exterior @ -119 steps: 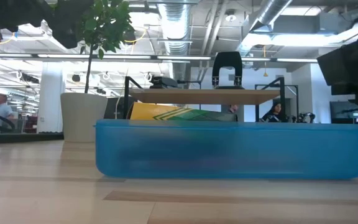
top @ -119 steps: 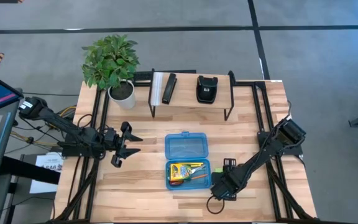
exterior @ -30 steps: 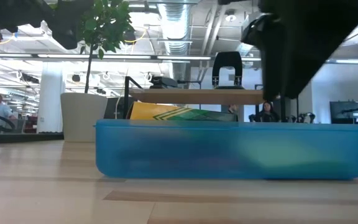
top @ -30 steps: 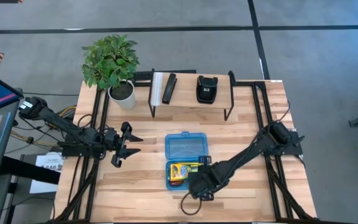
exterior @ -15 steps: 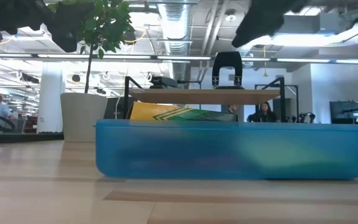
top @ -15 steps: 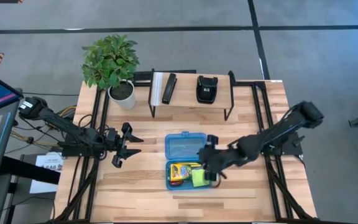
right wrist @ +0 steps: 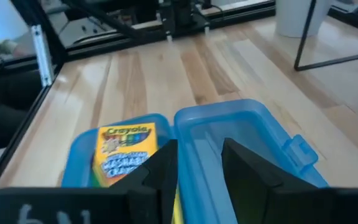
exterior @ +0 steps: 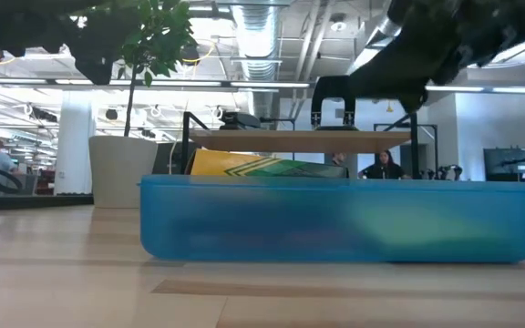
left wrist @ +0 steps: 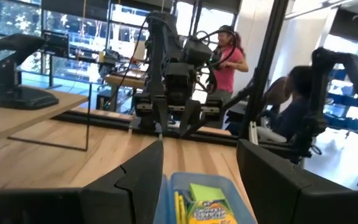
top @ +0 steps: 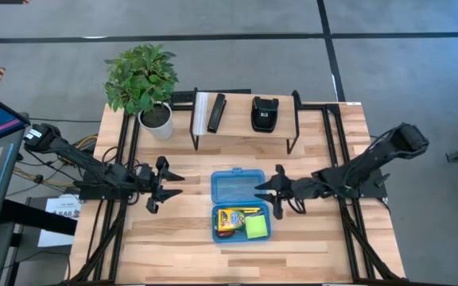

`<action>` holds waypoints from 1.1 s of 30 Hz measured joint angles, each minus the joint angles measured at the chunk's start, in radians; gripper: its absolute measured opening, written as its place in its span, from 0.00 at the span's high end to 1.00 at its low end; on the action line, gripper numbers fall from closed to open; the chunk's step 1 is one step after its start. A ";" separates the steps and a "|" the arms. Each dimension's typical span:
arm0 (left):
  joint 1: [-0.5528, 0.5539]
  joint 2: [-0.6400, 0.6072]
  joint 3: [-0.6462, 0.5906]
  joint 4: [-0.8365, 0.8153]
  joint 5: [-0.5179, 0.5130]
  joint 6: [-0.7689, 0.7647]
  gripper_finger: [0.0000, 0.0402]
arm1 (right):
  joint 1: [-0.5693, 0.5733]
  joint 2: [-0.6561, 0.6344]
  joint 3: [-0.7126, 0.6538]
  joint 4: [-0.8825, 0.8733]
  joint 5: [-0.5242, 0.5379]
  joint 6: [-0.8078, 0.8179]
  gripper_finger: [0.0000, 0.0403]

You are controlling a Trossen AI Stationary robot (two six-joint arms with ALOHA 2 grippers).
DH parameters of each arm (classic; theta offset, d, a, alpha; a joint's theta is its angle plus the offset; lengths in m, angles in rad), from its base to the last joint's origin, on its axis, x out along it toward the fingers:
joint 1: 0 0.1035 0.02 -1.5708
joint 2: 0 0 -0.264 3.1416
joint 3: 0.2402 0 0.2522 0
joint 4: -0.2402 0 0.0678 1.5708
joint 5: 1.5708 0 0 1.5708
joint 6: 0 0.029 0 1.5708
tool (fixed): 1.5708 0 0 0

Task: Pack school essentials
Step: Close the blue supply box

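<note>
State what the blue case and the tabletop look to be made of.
Blue case: looks like translucent plastic with a smooth finish, since contents show dimly through its wall. Tabletop: apparently wood, pale planks with visible grain and seams.

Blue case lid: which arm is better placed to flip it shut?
Right, probably. The right gripper hangs beside the open lid of the blue case, empty. The left gripper waits farther off, open.
</note>
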 joint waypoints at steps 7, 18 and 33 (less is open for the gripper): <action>0.000 0.000 0.000 -0.045 -0.006 -0.016 0.52 | -0.035 0.101 -0.023 0.150 0.000 -0.027 0.67; 0.000 0.000 0.000 -0.100 -0.007 -0.035 0.52 | -0.080 0.203 -0.023 0.314 -0.008 -0.098 0.70; 0.012 0.000 0.000 -0.272 -0.053 -0.146 0.52 | -0.035 0.031 -0.023 0.057 0.023 -0.078 0.71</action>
